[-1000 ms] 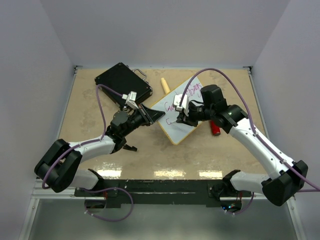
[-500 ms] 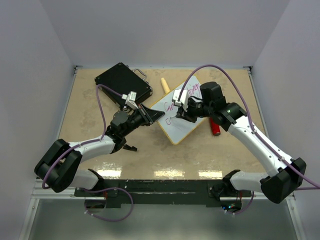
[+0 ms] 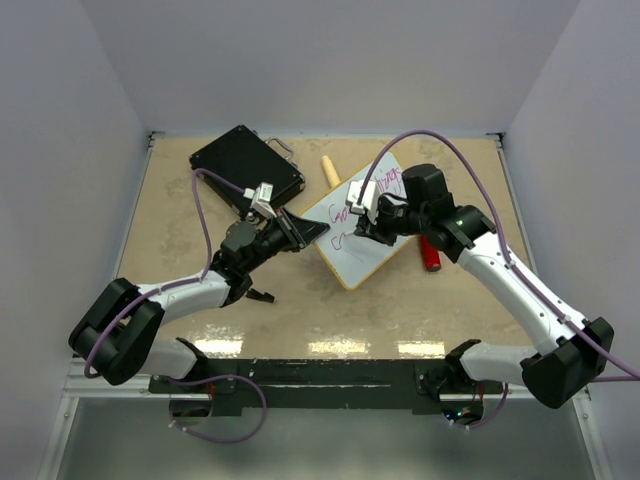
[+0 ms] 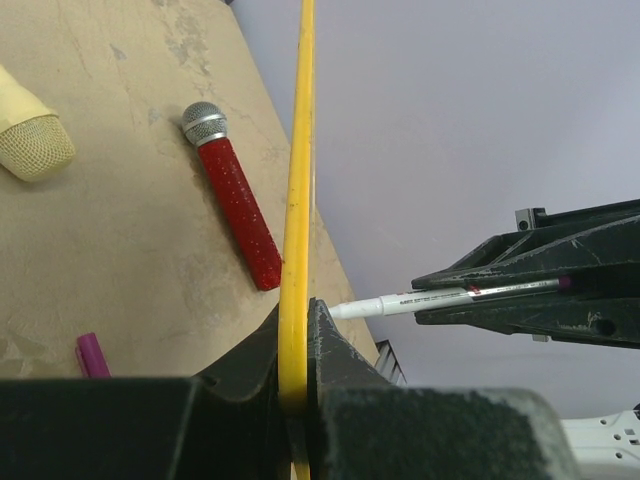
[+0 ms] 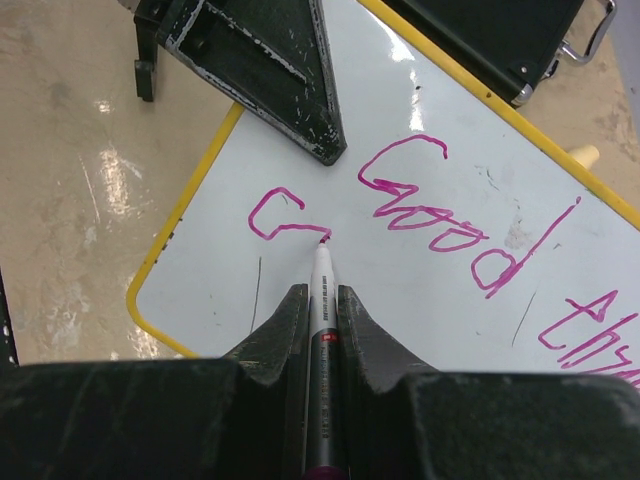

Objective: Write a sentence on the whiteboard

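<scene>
Top view: your left gripper (image 3: 305,230) pinches whiteboard (image 3: 358,262) at left edge, beside case (image 3: 245,165); right gripper (image 3: 362,228) hides much of sentence (image 3: 388,180).
Left wrist: board edge-on, only yellow frame shows, writing hidden.
Right wrist: your jaws clamp marker (image 5: 322,290), tip at end of second-line stroke under "Good"; following word cut off at right.

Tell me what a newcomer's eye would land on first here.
Magenta handwriting starting "Good" fills the small yellow-framed whiteboard in the middle, and the right gripper is shut on a white marker whose tip touches the second line. The left gripper clamps the board's edge, and a red microphone lies beside it.
</scene>
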